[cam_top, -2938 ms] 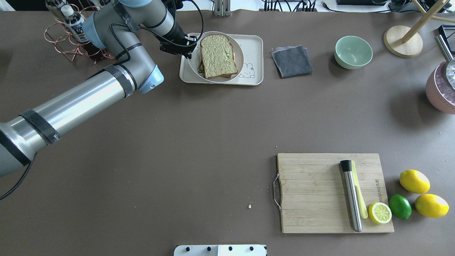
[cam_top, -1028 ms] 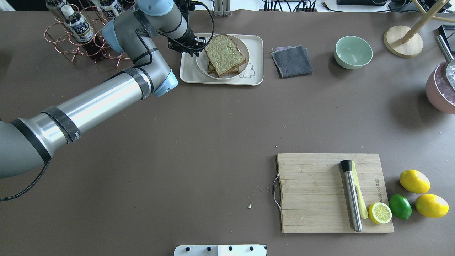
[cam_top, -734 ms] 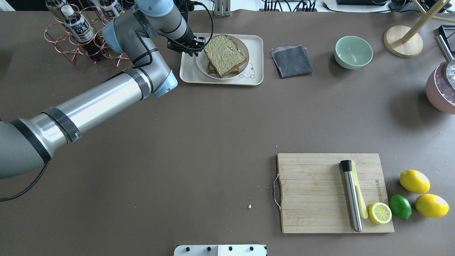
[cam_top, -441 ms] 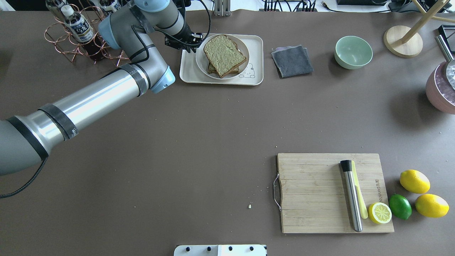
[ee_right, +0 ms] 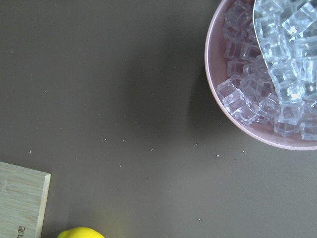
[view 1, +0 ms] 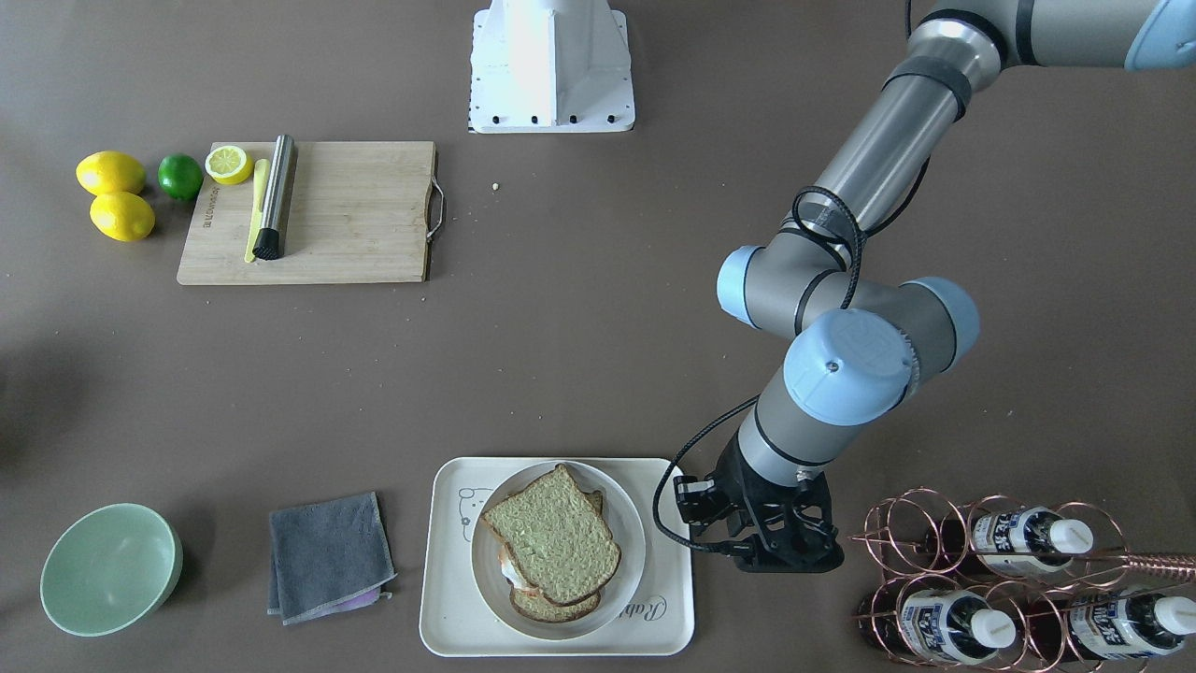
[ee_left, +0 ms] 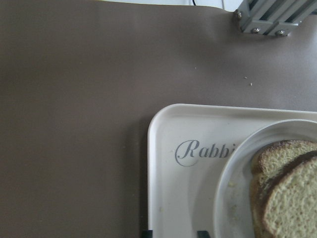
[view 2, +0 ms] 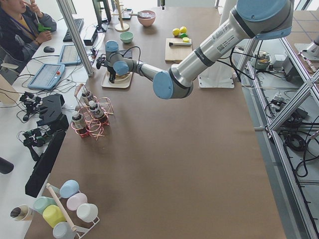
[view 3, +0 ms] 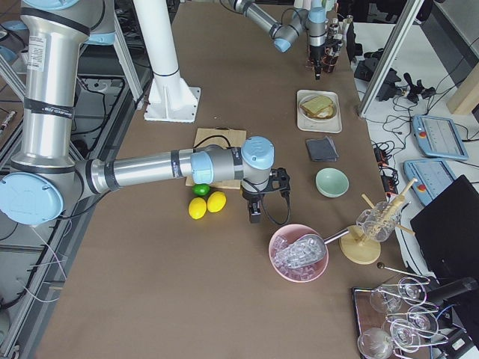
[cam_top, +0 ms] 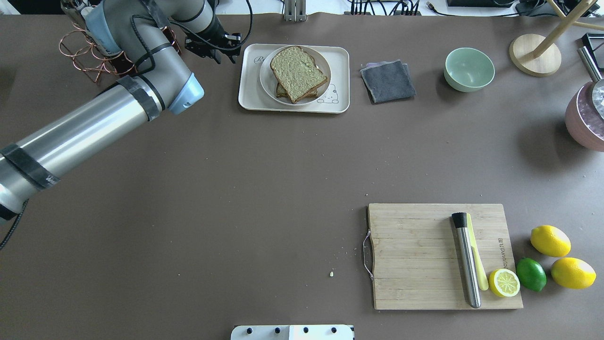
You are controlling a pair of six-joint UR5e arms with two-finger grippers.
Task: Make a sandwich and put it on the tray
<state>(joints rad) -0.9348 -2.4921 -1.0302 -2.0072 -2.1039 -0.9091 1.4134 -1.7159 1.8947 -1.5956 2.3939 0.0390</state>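
Observation:
The sandwich (cam_top: 297,73), two brown-crusted slices with a fried egg edge (view 1: 509,565) showing between them, lies on the round white plate (cam_top: 263,75). The plate rests flat on the cream tray (cam_top: 247,97) with the "Rabbit" script (ee_left: 205,151). My left gripper (cam_top: 225,54) is open and empty, just beyond the tray's left far corner, apart from the plate. In the left wrist view its fingertips (ee_left: 146,232) stand slightly apart over the tray's edge (ee_left: 168,188). My right gripper (view 3: 254,213) shows in the exterior right view, near the lemons; I cannot tell its state.
A copper bottle rack (cam_top: 94,42) stands close behind my left arm. A grey cloth (cam_top: 387,80) and green bowl (cam_top: 468,69) lie right of the tray. The cutting board (cam_top: 410,255), lemons (cam_top: 549,241), lime (cam_top: 531,274) and pink ice bowl (cam_top: 585,118) are on the right.
The plate with the sandwich has gone from tilted in my left gripper to flat on the tray. My left gripper has let it go and drawn back to the left, off the tray.

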